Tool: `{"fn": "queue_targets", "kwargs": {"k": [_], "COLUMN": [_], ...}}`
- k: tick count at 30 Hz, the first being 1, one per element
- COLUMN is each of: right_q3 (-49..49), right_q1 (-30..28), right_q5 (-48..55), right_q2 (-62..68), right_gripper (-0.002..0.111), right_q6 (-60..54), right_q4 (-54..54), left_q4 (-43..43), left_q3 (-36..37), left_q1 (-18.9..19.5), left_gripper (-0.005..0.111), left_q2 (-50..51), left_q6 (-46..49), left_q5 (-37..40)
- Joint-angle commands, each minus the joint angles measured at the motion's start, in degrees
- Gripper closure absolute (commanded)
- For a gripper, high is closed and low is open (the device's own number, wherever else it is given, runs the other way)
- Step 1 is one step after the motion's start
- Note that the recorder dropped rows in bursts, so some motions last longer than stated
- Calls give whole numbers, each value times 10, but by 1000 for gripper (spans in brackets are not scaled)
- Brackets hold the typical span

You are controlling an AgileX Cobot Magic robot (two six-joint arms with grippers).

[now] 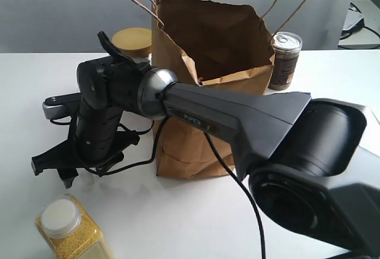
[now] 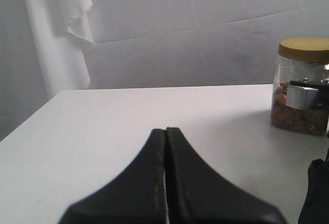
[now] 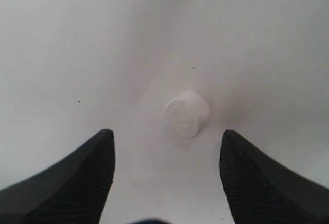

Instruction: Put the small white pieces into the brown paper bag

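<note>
Right gripper (image 3: 167,132): jaws wide apart, pointed down at the table (image 1: 178,223), holding nothing.

Between its fingers (image 3: 77,183): one of the small white pieces (image 3: 186,113), seen end-on as a round disc. It sits off centre in the gap, nearer one finger than the other. The other pieces are not in view.

Risk 1: on closing, the nearer finger would likely meet the piece first and push or tip it. A stubby round thing like this may roll or squirt out rather than seat.

Risk 2: white on white gives poor contrast, so a small drift in the descent is hard to notice.

Brown paper bag (image 1: 184,158): upright, mouth open, just beside the right arm, whose forearm crosses in front of it.

Risk 3: lifting toward the mouth could catch the ragged rim or a cord handle and tip the bag (paper, probably light). A cable also hangs at its front.

Left gripper (image 2: 165,130): jaws pressed together, nothing seen between them, well above the table.

Nearby: tan-lidded jar (image 2: 303,88), yellow-grain jar (image 1: 71,229), dark can (image 1: 285,60).
</note>
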Motion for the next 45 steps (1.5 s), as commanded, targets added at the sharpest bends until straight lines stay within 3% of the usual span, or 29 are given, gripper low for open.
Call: {"fn": "queue_targets", "kwargs": {"k": [1, 14, 18, 23, 28, 37, 45], "right_q3": [-8, -8, -8, -8, -8, -8, -8], "right_q1": [0, 0, 0, 0, 0, 13, 65], "right_q5": [6, -50, -43, -33, -27, -31, -22], "right_q2": [10, 30, 30, 30, 28, -40, -142], "right_gripper": [52, 52, 59, 77, 108, 108, 108], "right_q6": [1, 1, 1, 3, 3, 3, -12], "right_q4": [-10, -30, -32, -32, -32, -75, -138], "left_q4": [2, 2, 2, 2, 2, 2, 2], "left_q3": [2, 2, 2, 2, 2, 2, 2], "left_q1": [-5, -5, -5, -5, -5, -5, -5], "left_gripper": [107, 107, 107, 107, 107, 107, 107], "left_q2": [-2, -2, -2, -2, -2, -2, -2], "left_q6": [-2, -2, -2, -2, -2, -2, -2], "left_q5": [-3, -3, -3, -3, -3, -3, -3]}}
